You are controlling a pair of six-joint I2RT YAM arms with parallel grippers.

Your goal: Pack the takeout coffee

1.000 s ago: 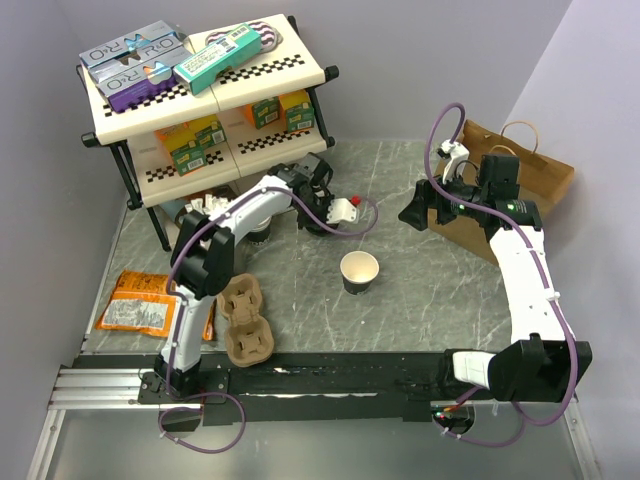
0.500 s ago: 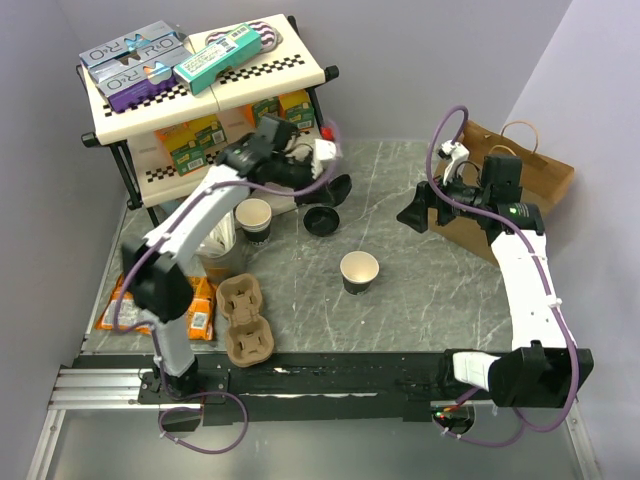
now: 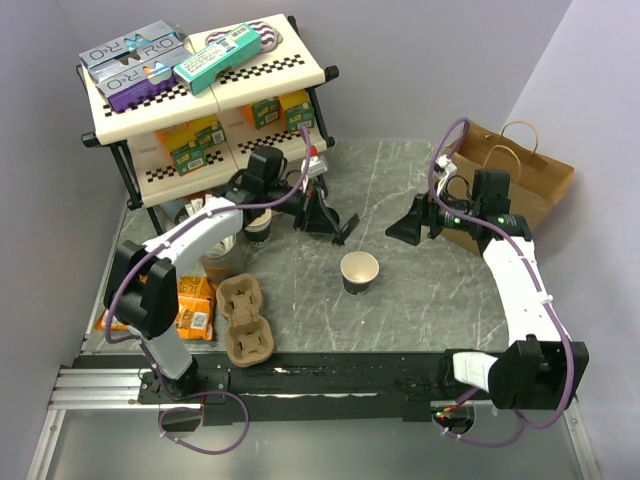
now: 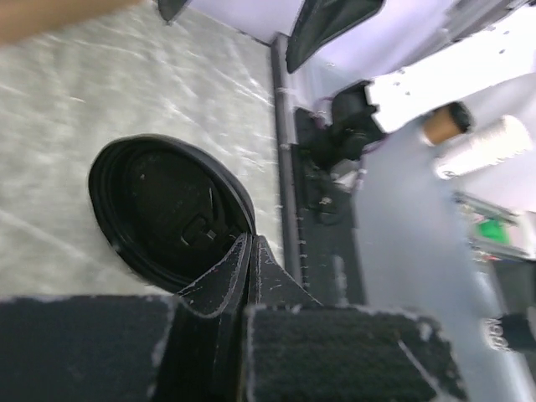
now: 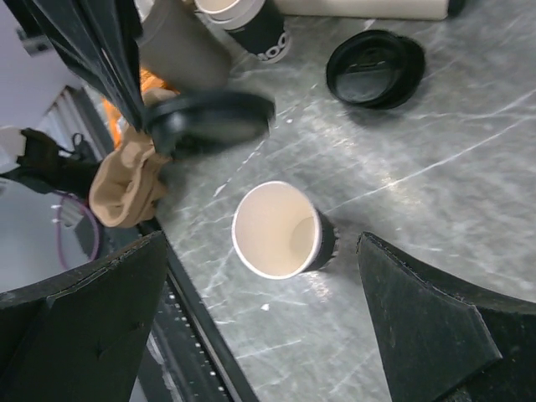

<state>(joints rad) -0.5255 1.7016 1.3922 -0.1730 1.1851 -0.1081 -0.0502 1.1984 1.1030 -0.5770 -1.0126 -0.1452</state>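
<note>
- Coffee cup (image 3: 359, 271) stands upright and open-mouthed on the counter (image 3: 430, 300), with no lid on it. Its inside is pale and empty, and a dark band rings its base.
- The cup sits between the two pincers, nearer the arm bases than either. It is to the right of the left pincer (image 4: 248, 255) and to the left of the right pincer (image 3: 402, 228), touching neither.
- The left pincer is closed tight on a black lid (image 4: 167, 218), its two fingers pinching the rim from one side. The lid's hollow underside faces the wrist camera.
- The held lid is apart from the cup, out beyond it from the bases and to its left.
- The right pincer is spread as wide as it goes and holds nothing. In its wrist view its fingers (image 5: 92, 318) flank the cup from above without touching it.
- A second black lid (image 5: 374, 69) lies flat on the counter close by the left pincer.
- A second dark-banded cup (image 3: 258, 226) stands just left of the left pincer, and a brown pulp carrier (image 3: 246, 320) lies nearer the bases.
- A brown paper bag (image 3: 525, 175) stands behind the right pincer.
- Hard to make out:
  - From above, the held lid shows only as a thin dark edge merging with the fingers.
  - In the right wrist view the held lid is blurred.
  - From above, the loose lid is mostly hidden under the left pincer.
  - The frame edge cuts off both right fingers.
</note>
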